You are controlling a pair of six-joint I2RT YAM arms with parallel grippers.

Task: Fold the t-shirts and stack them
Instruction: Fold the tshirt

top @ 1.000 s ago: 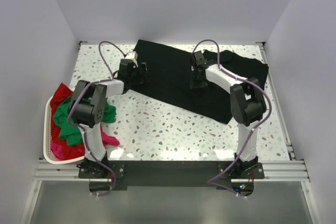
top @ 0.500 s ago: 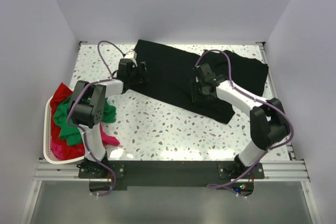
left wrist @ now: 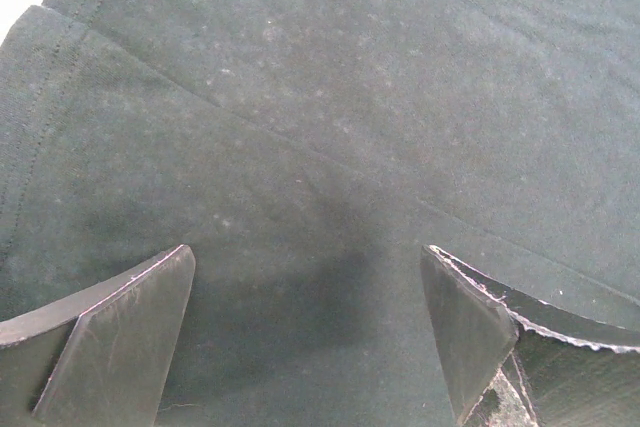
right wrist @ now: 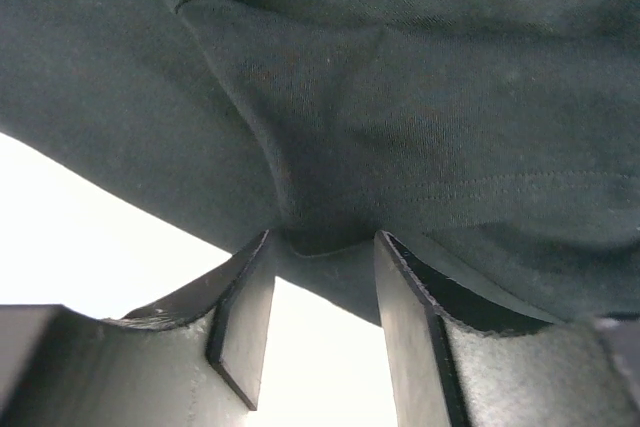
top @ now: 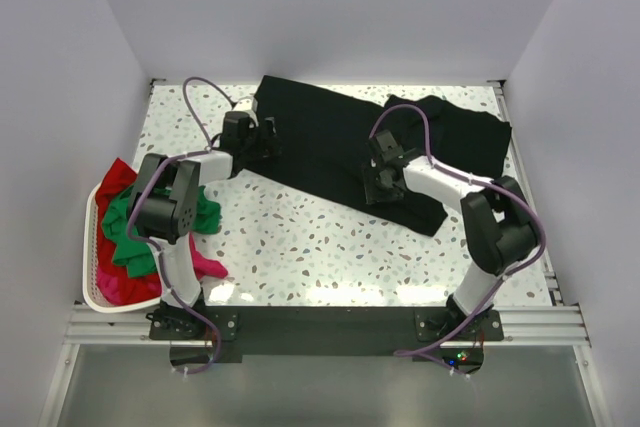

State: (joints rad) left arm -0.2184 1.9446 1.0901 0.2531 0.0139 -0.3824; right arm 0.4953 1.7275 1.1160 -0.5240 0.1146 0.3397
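A black t-shirt (top: pixel 320 137) lies spread across the back of the table, with a rumpled fold near its right end. My left gripper (top: pixel 264 142) hovers over the shirt's left edge. In the left wrist view it (left wrist: pixel 308 252) stands wide open above flat black cloth (left wrist: pixel 330 97). My right gripper (top: pixel 375 187) is low at the shirt's near edge. Its jaws (right wrist: pixel 322 237) stand apart, a puckered hem of the black shirt (right wrist: pixel 330 147) resting at their tips and bright table showing between them. Green (top: pixel 125 222), red (top: pixel 118 175) and magenta (top: pixel 205 265) shirts are heaped at the left.
A white plastic basket (top: pixel 90 257) holds the coloured heap at the table's left edge, with cloth spilling over its rim. Grey walls close in the back and both sides. The speckled tabletop (top: pixel 330 247) stretches in front of the black shirt.
My right gripper has drawn back from the shirt's middle to its near edge and its jaws have parted. The right elbow swung outward, then partly back. The left arm barely moved.
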